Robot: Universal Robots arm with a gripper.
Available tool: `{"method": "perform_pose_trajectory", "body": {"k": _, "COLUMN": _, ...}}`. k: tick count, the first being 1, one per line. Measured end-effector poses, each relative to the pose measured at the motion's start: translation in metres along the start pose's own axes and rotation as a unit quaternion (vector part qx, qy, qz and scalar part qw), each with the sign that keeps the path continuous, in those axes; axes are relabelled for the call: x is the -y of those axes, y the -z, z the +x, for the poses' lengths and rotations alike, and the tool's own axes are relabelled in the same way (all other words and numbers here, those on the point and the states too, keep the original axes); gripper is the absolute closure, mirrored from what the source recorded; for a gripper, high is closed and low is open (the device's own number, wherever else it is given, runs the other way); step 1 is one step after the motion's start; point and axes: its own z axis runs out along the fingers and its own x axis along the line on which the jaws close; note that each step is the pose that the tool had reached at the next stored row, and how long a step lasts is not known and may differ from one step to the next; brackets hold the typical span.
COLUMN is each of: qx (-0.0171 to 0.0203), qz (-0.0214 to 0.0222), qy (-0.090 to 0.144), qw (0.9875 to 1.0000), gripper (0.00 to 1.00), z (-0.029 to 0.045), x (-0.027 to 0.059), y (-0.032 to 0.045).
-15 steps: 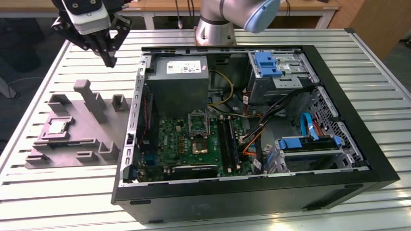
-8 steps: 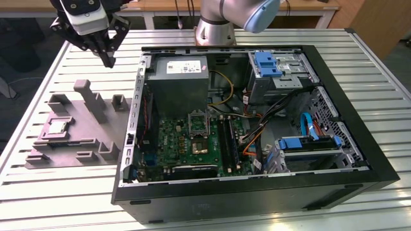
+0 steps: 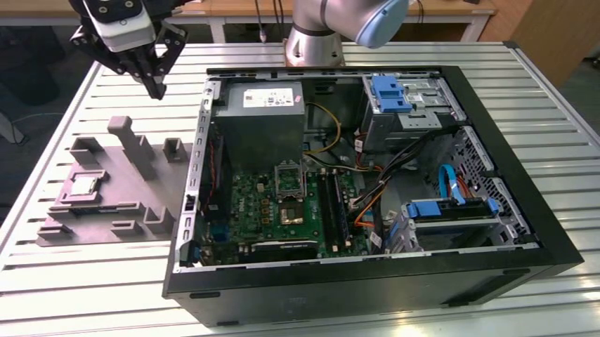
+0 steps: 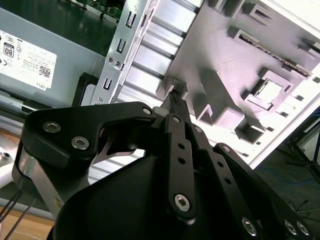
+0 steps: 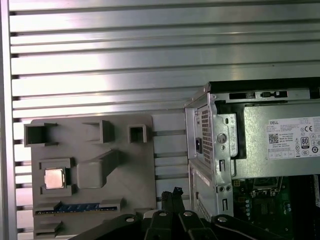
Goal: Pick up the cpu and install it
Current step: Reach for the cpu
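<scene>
The cpu (image 3: 84, 185) is a small silvery square lying in a recess of the grey holder plate (image 3: 112, 217) on the table, at the exterior view's left. Both wrist views show the cpu (image 4: 270, 91) (image 5: 54, 178) in that recess too. My gripper (image 3: 157, 89) hangs well above the table, beyond the holder plate's far end and beside the computer case. Its black fingers meet at the tips (image 4: 175, 98) (image 5: 175, 192), shut with nothing between them. Inside the open case (image 3: 553, 246), the green motherboard (image 3: 253, 210) carries the dark socket (image 3: 289, 209) with its metal frame raised.
A grey power supply box (image 3: 267, 116) with a white label stands in the case's far corner. Cables, blue drive brackets (image 3: 392, 93) and a drive cage (image 3: 450, 214) crowd the case at the exterior view's right. The holder plate has upright blocks (image 3: 131, 144) and a memory stick (image 5: 77, 206).
</scene>
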Motion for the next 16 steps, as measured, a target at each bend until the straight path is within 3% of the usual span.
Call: {"method": "perform_pose_trajectory", "body": {"k": 16, "qx": 0.0, "qz": 0.0, "qy": 0.0, "qw": 1.0, "gripper": 0.89, "z": 0.0036, "x": 0.0003, "y": -0.0013}}
